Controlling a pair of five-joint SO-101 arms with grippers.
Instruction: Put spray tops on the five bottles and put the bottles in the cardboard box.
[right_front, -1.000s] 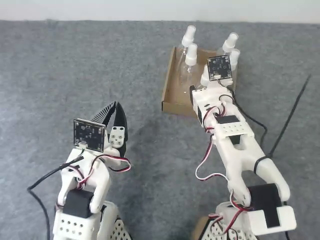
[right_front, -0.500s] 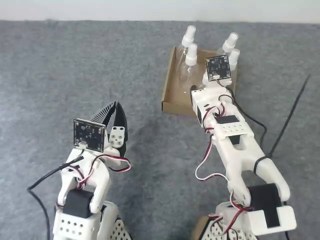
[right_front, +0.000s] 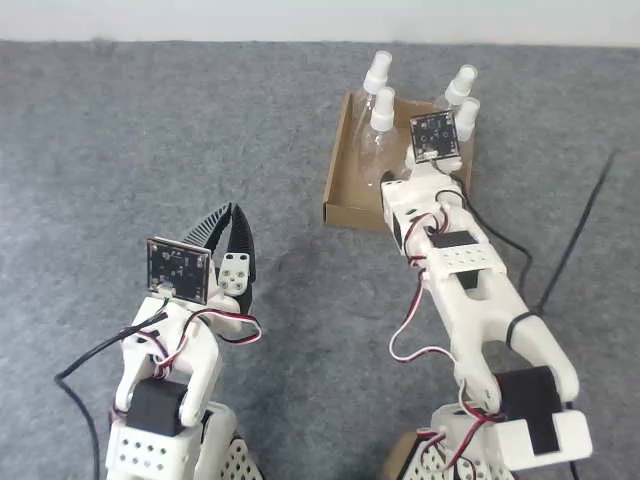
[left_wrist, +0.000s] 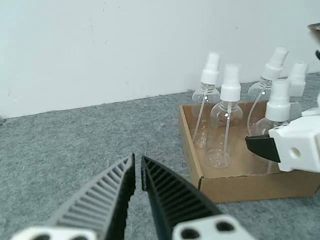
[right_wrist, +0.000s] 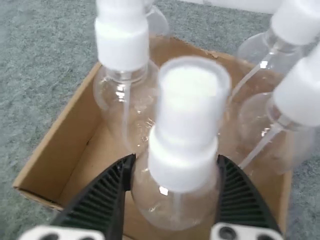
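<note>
squarely between the right jaws stands the fifth bottle (right_wrist: 167, 200), a clear one with a white spray top (right_wrist: 186, 125) fitted on it. the right jaws are still part open around it just under the spray top, one black ribbed jaw at each side of its shoulder. the bottle is upright and inside the cardboard box (right_wrist: 55, 150), at the side of the box nearest the right arm (right_front: 470, 290). whether its base rests on the box floor i cannot tell, since the jaws and the bottle's own body cover that spot.

beyond the right jaws, deeper in the box, stand the four other bottles (right_wrist: 120, 85), all upright and all with white spray tops. two are on one side of the bottle between the jaws and two on the other, each pair close beside it.

the left jaws are shut almost tip to tip, with a thin slit between them, and they point forward over the grey counter (right_front: 150, 130). the cardboard box lies well ahead of the left jaws and off toward the right arm's side, well apart from them. the right jaws show there too, at the near edge of the box.
</note>
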